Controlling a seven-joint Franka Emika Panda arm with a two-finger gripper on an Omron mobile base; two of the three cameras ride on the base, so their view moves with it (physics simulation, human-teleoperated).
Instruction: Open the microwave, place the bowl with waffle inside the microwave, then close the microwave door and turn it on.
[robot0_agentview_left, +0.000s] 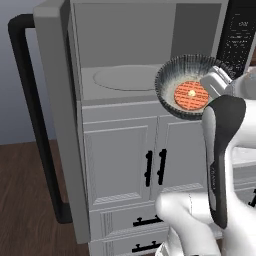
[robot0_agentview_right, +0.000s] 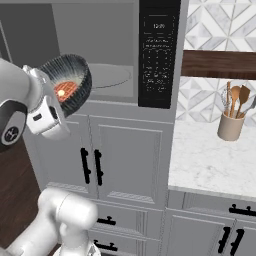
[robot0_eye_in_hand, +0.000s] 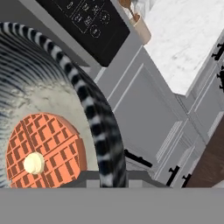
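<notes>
One microwave (robot0_agentview_left: 150, 55) stands with its microwave door (robot0_agentview_left: 55, 120) swung wide; the button panel (robot0_agentview_right: 159, 50) carries writing too small to read. Before the cavity, the gripper (robot0_agentview_right: 50, 107) clamps the rim of the tilted bowl (robot0_agentview_left: 187, 85), which holds the waffle (robot0_agentview_left: 191, 95). Wooden utensils fill a crock (robot0_agentview_right: 231, 125) on the table (robot0_agentview_right: 210, 160).

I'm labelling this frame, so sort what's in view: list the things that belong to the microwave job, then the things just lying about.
Job:
microwave, cavity open
door, swung open
bowl, held tilted at the cavity mouth
waffle, in the bowl
button panel
gripper, on the bowl's rim

Lying about:
utensil crock on the counter
white cabinets
</notes>
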